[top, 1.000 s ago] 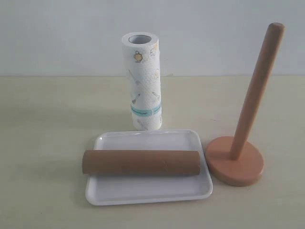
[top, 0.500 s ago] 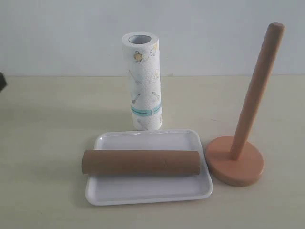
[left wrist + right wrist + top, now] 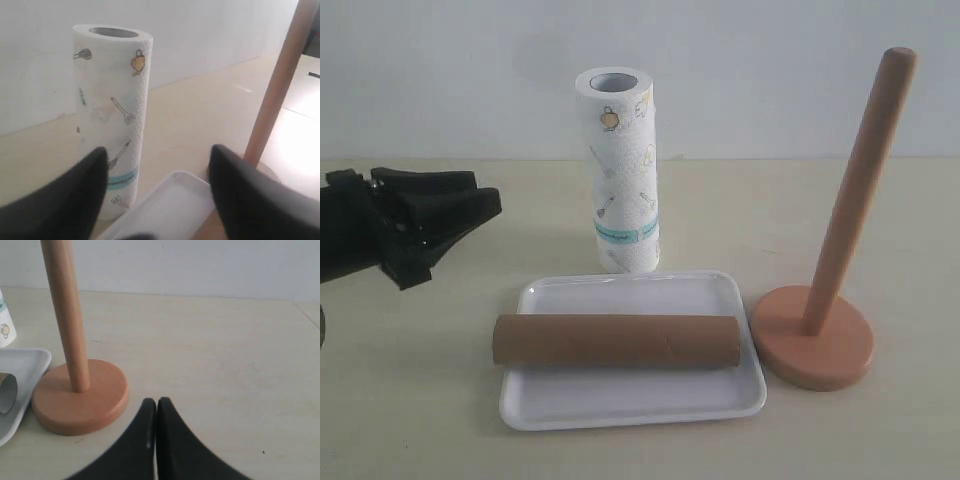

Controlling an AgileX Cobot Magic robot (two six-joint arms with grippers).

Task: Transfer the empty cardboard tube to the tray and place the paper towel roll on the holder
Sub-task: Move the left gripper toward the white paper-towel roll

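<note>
The empty cardboard tube [image 3: 615, 340] lies lengthwise across the white tray [image 3: 632, 404]; its open end [image 3: 6, 392] shows in the right wrist view. Behind the tray the paper towel roll [image 3: 623, 170] stands upright on the table, apart from the holder [image 3: 813, 347], whose pole [image 3: 860, 185] is bare. My left gripper [image 3: 480, 197] hangs open to the left of the roll, a gap away, nothing between its fingers. In its wrist view the left gripper [image 3: 157, 160] frames the roll [image 3: 112, 110] and the tray's corner [image 3: 172, 202]. My right gripper [image 3: 157, 402] is shut and empty beside the holder base [image 3: 80, 400].
A pale wall runs along the back of the beige table [image 3: 420, 400]. The holder's pole [image 3: 280, 85] rises beyond the left gripper's far finger. The right gripper lies outside the exterior view.
The left arm has come into the exterior view from the left edge and moved right, toward the paper towel roll. Tube, tray, roll and holder have not moved.
</note>
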